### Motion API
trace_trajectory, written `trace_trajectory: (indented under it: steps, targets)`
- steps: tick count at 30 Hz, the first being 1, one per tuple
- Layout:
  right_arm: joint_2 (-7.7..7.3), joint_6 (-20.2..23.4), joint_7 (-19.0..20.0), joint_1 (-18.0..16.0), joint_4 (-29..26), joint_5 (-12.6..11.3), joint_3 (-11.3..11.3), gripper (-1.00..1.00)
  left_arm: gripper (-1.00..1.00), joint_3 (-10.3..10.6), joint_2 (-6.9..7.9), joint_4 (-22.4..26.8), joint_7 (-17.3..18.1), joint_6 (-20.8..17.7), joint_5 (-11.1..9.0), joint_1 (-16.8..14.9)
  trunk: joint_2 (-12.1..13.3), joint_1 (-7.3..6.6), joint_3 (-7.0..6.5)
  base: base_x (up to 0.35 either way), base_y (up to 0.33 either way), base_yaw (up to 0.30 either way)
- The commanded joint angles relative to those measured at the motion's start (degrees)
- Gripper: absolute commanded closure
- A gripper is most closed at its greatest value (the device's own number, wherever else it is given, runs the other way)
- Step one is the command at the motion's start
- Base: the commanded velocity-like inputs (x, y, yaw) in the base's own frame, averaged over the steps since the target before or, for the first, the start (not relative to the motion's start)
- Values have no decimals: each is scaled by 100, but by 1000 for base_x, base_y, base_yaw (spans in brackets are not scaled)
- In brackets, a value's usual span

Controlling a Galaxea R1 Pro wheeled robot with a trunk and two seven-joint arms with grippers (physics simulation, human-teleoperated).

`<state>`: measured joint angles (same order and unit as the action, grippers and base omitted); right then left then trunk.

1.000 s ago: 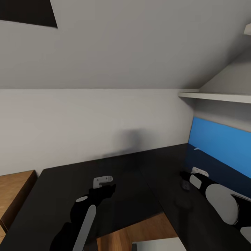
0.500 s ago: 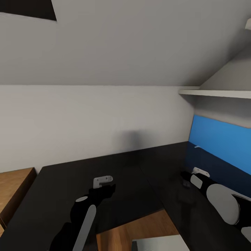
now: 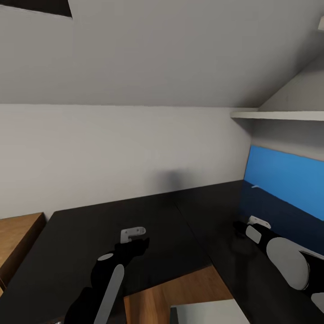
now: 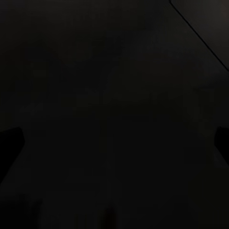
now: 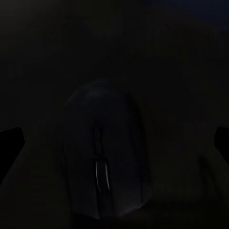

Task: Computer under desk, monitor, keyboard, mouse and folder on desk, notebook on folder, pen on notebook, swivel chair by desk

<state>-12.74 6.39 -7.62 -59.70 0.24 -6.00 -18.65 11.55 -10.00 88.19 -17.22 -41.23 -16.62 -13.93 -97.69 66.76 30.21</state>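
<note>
The desk (image 3: pixel 270 211) has a glossy black top and a bright blue back panel (image 3: pixel 288 177), and it runs along the right of the head view. My right gripper (image 3: pixel 238 229) hovers low over the desk top, open. In the right wrist view a dark mouse (image 5: pixel 105 152) lies on the black surface directly under the spread fingertips (image 5: pixel 10 140). My left gripper (image 3: pixel 138 244) hangs open over the adjoining black surface (image 3: pixel 90 229) with nothing in it; its fingertips (image 4: pixel 9 143) show at the picture's edges.
A light-wood bench (image 3: pixel 18 236) stands at the far left. A white shelf (image 3: pixel 279 115) juts out above the blue panel. Wood floor (image 3: pixel 180 292) and a light grey flat-topped object (image 3: pixel 207 312) lie below the desk's near edge. A plain wall rises behind.
The whole head view has shifted slightly, so the camera moved: the wall line sits higher and more floor shows. Both arms keep their pose.
</note>
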Motion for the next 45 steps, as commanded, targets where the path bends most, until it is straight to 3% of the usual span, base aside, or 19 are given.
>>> trace_trajectory:
  steps: [1, 3, 45]
  targets:
    - [0, 11, -13, -6, 4, -59, 19, -100, -100, 5, 0, 6, -54, -17, -60, -5, -45, 22, 25, 0, 0, 0]
    - [0, 13, -13, -6, 7, -59, 19, -100, -100, 5, 0, 6, -54, -17, -60, -5, -125, 66, 61, 0, 0, 0]
    - [35, 37, -12, -6, 20, -59, 19, -100, -100, 5, 29, 3, -54, -26, -68, -5, -125, 66, 61, 0, 0, 0]
